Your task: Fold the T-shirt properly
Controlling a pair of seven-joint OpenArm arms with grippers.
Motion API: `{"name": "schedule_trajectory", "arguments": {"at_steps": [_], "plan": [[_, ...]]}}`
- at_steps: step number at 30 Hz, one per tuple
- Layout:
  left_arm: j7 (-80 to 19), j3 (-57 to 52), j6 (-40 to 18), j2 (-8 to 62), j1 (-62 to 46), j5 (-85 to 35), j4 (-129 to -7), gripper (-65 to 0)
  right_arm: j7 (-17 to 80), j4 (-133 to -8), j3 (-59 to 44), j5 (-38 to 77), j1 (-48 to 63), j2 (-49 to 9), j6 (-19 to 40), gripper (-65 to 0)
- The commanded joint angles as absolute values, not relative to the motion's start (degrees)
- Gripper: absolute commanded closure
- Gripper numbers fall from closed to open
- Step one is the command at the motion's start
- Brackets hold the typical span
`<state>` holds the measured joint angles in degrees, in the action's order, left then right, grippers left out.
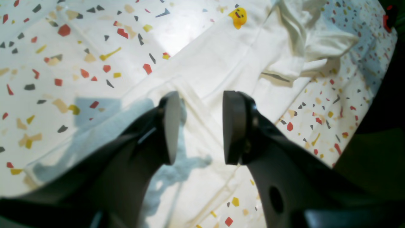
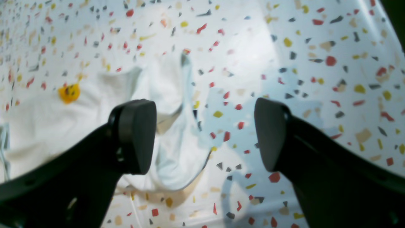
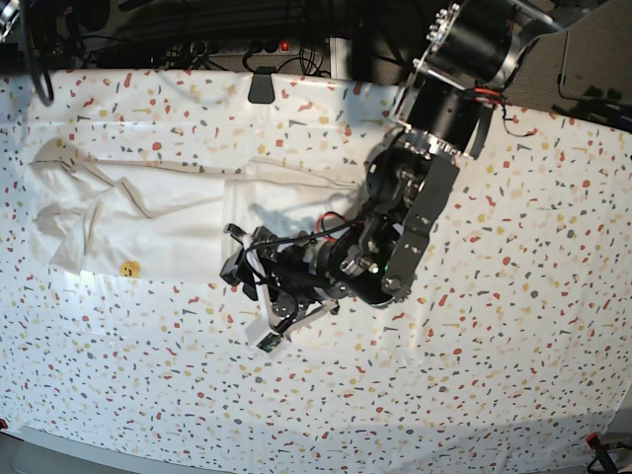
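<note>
The T-shirt [image 3: 138, 222] lies flat on the left half of the table as a long white strip, plain side up, with a small yellow face mark [image 3: 127, 269] near its front edge. My left gripper [image 3: 233, 259] hangs over the strip's right end. In the left wrist view it [image 1: 199, 126] is open and empty well above the white cloth [image 1: 221, 63], with a rumpled sleeve [image 1: 316, 41] beyond it. My right gripper [image 2: 204, 136] is open and empty above the speckled table cover [image 2: 316, 63], beside a rumpled edge of the shirt [image 2: 164, 126].
The speckled white table cover [image 3: 494, 346] spans the whole table. A black block [image 3: 262, 87] and cables lie along the far edge. The left arm's body [image 3: 415, 197] reaches across the table's middle. The cover's dark edge [image 1: 379, 104] shows at the right of the left wrist view.
</note>
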<state>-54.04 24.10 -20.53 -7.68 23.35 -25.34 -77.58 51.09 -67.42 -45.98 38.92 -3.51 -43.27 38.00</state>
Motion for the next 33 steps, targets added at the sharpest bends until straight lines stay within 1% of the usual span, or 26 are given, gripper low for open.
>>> {"name": "schedule_trajectory", "arguments": {"at_steps": [1, 4, 6, 10, 14, 16, 21, 23, 27, 30, 33], "plan": [[-52.7, 24.1, -20.8, -8.6, 25.1, -26.4, -78.5, -22.2, 50.5, -65.5, -45.7, 40.6, -5.3, -46.5, 38.2, -47.5], [-52.7, 24.1, -20.8, -8.6, 25.1, -26.4, -78.5, -22.2, 52.6, -55.7, -42.9, 42.2, -9.6, -49.5, 38.3, -47.0], [-52.7, 24.1, -20.8, -8.5, 25.1, -26.4, -78.5, -22.2, 52.6, -49.1, -40.0, 42.2, -12.7, -50.9, 40.0, -47.0], [-52.7, 24.1, -20.8, -8.6, 25.0, -26.4, -78.5, -22.2, 51.2, -41.1, -33.9, 42.3, -18.2, -51.3, 40.0, -47.0], [-52.7, 24.1, -20.8, -8.5, 25.0, -26.4, -78.5, -22.2, 50.9, -39.9, -26.7, 41.9, -22.0, -50.4, 40.0, -45.4], [-52.7, 24.1, -20.8, -8.5, 25.0, -26.4, -78.5, -22.2, 50.1, -39.9, -23.4, 40.0, -23.5, -49.7, 40.0, -44.0], [-52.8, 24.1, -20.8, -8.5, 25.0, -26.4, -78.5, -22.2, 47.5, -39.8, -17.0, 33.9, -24.4, -46.5, 40.0, -43.9], [-52.8, 24.1, -20.8, -8.5, 24.9, -26.4, -78.5, -22.2, 45.3, -38.8, -16.2, 30.7, -24.4, -44.9, 40.0, -43.9], [-53.1, 24.1, -20.8, -8.5, 24.8, -26.4, -78.5, -22.2, 40.6, -34.7, -16.1, 28.4, -24.4, -42.4, 40.0, -43.9], [-53.1, 24.1, -20.8, -8.5, 24.8, -26.4, -78.5, -22.2, 40.9, -33.0, -16.1, 28.8, -24.4, -41.3, 40.0, -43.9], [-53.1, 24.1, -20.8, -8.5, 24.8, -26.4, -78.5, -22.2, 43.7, -32.9, -16.1, 30.3, -24.4, -41.1, 40.0, -43.9]]}}
